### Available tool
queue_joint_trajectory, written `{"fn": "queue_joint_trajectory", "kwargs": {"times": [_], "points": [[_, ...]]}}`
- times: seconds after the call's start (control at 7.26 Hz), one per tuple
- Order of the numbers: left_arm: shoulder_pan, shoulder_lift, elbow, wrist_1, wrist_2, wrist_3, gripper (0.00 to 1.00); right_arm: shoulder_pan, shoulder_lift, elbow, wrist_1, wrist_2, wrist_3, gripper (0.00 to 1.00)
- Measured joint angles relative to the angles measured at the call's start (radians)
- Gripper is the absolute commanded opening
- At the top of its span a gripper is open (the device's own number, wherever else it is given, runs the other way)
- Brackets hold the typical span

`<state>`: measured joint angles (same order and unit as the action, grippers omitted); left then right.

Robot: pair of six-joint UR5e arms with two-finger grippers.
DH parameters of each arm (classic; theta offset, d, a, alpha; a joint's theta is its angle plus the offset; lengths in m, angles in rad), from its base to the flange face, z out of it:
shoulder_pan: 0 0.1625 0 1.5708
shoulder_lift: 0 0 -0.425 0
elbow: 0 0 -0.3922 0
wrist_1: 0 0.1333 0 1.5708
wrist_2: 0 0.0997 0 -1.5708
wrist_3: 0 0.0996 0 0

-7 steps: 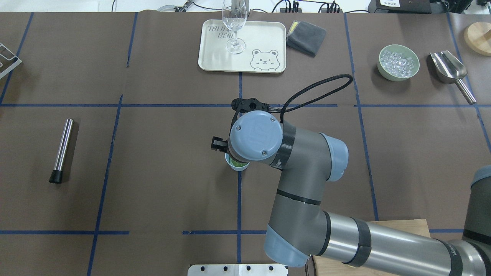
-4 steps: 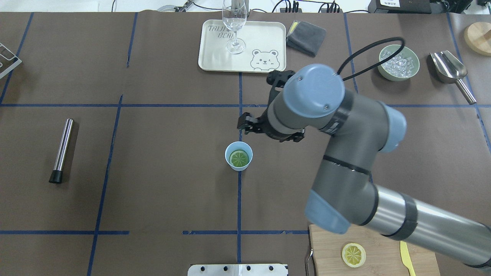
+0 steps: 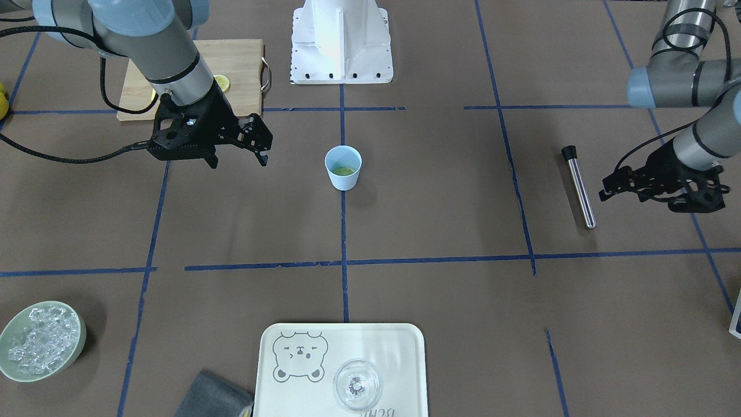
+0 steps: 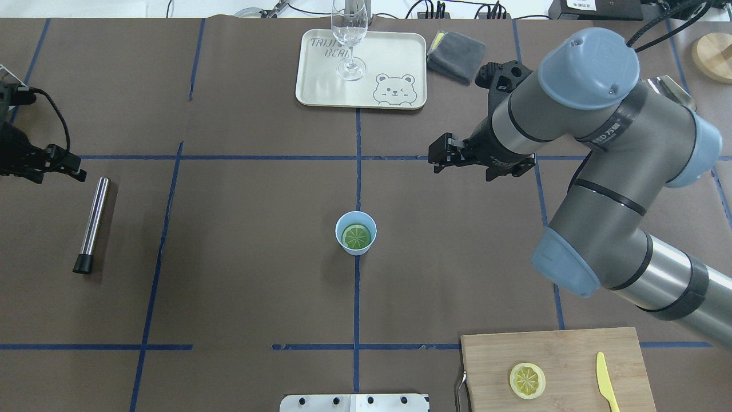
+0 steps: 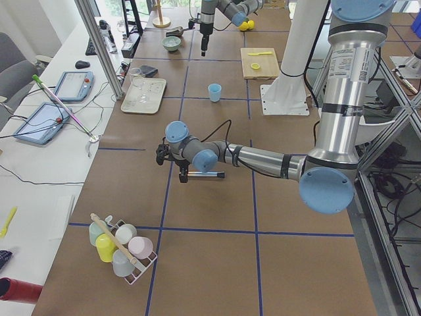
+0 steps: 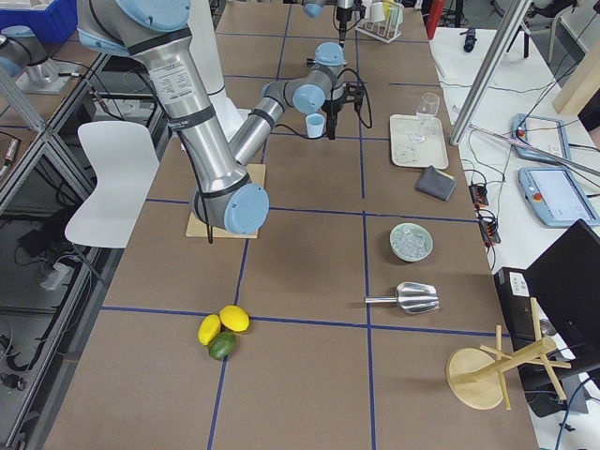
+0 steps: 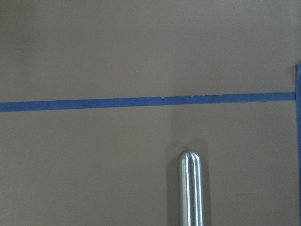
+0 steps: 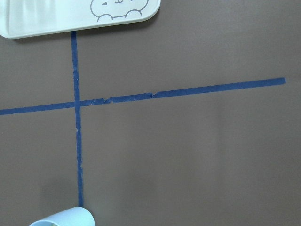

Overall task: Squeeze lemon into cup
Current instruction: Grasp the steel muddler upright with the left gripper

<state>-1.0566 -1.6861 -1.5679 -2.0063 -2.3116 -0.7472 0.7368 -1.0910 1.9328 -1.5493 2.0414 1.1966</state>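
**A:** So, is the right claw (image 4: 436, 160) carrying anything?

**B:** No. Its jaws stand apart with nothing between them, and it hangs over bare counter (image 4: 257, 286).

**A:** And where is the lemon (image 4: 356, 236)?

**B:** Well apart from that claw, back toward the robot's base and off to the claw's left. It lies cut face up inside the cup (image 4: 338, 233), which stands upright on a tape line.

**A:** And the left claw (image 4: 74, 166)?

**B:** It's far off on the other side, just beside the end of a steel rod (image 4: 94, 223). Its jaws stand wide open.

**A:** Which step are we at, then?

**B:** I'd say the squeeze itself is still to come, but the piece has been dropped in. What's next looks like grasping the rod. To press out the juice, the rod would have to go down into the cup's mouth without tipping it.
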Motion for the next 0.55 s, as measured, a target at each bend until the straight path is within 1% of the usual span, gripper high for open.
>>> {"fn": "queue_joint_trajectory", "kwargs": {"times": [0.28,0.41,0.55], "points": [[0.067,-0.026,0.027,-0.001,0.070,-0.039,0.94,0.005,-0.005,0.001,0.000,0.003,-0.007,1.00],[0.082,-0.030,0.039,-0.001,0.096,-0.040,0.94,0.005,-0.006,0.001,0.000,0.002,-0.008,1.00],[0.089,-0.032,0.045,-0.001,0.110,-0.040,0.90,0.006,-0.007,0.001,-0.001,0.002,-0.008,1.00]]}}
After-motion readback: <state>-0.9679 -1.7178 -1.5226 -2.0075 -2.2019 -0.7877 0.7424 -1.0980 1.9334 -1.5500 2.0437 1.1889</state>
